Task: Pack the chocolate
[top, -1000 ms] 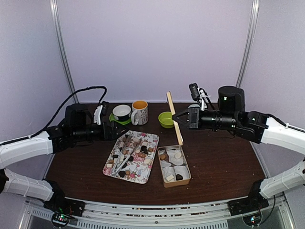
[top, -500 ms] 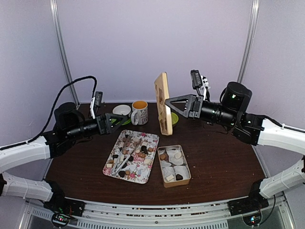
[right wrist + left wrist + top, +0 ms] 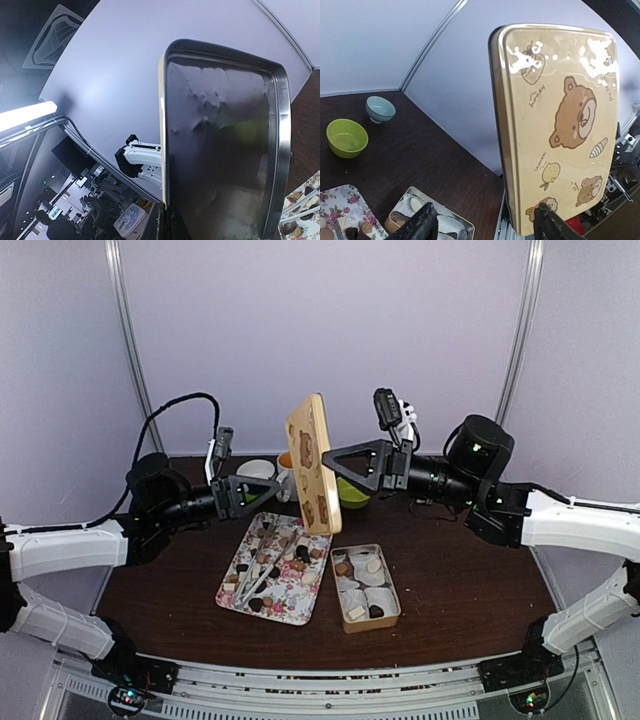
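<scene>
Many chocolate pieces (image 3: 302, 553): likely light, brittle, smudge-prone, best pinched across the sides | right gripper (image 3: 326, 459) clamps bear-print tin lid (image 3: 310, 465) upright | left gripper (image 3: 266, 492) gapes nearby, empty.

A bear-printed tin lid (image 3: 310, 462) hangs upright above the dark table (image 3: 460, 580), near a floral tray (image 3: 296, 606) and green bowl (image 3: 346, 138).

The tan rectangular metal lid with bear pictures (image 3: 555, 125) carries small cursive words beside its drawings, such as "honey" and "lemon".
</scene>
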You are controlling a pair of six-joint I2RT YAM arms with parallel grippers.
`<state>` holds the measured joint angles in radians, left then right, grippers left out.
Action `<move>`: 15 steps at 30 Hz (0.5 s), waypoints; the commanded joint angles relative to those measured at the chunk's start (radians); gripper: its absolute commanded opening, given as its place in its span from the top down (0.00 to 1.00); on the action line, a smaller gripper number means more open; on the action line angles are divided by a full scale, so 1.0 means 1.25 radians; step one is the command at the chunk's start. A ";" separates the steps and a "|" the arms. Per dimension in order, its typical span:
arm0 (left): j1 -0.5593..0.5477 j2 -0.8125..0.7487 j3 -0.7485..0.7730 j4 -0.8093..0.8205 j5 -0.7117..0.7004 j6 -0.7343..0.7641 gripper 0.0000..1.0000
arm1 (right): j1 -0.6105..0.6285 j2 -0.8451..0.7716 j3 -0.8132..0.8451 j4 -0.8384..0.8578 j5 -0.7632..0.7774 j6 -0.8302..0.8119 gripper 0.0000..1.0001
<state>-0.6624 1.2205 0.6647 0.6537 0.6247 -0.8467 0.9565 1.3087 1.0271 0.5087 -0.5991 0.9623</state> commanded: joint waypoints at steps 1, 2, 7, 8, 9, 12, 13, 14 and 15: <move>-0.003 0.044 0.021 0.224 0.101 -0.084 0.32 | 0.016 0.027 0.027 0.106 -0.027 0.049 1.00; -0.005 0.052 0.017 0.258 0.108 -0.100 0.30 | 0.018 0.033 0.030 0.115 -0.027 0.054 1.00; -0.010 0.074 0.002 0.350 0.121 -0.149 0.25 | 0.023 0.050 0.043 0.132 -0.033 0.064 1.00; -0.013 0.072 0.003 0.348 0.123 -0.149 0.24 | 0.023 0.052 0.042 0.137 -0.032 0.066 1.00; -0.016 0.072 0.005 0.342 0.125 -0.147 0.24 | 0.024 0.053 0.042 0.141 -0.032 0.068 1.00; -0.017 0.079 0.017 0.308 0.134 -0.135 0.25 | 0.023 0.066 0.040 0.170 -0.037 0.086 1.00; -0.018 0.084 0.018 0.305 0.136 -0.135 0.25 | 0.024 0.070 0.039 0.187 -0.040 0.092 1.00; -0.019 0.088 0.018 0.309 0.137 -0.138 0.26 | 0.023 0.077 0.038 0.203 -0.042 0.101 1.00; -0.020 0.092 0.018 0.317 0.137 -0.141 0.27 | 0.023 0.082 0.039 0.212 -0.043 0.108 1.00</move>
<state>-0.6804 1.3151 0.6659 0.9882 0.7647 -1.0092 0.9806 1.3861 1.0431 0.6559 -0.6319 1.0565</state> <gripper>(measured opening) 0.747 0.007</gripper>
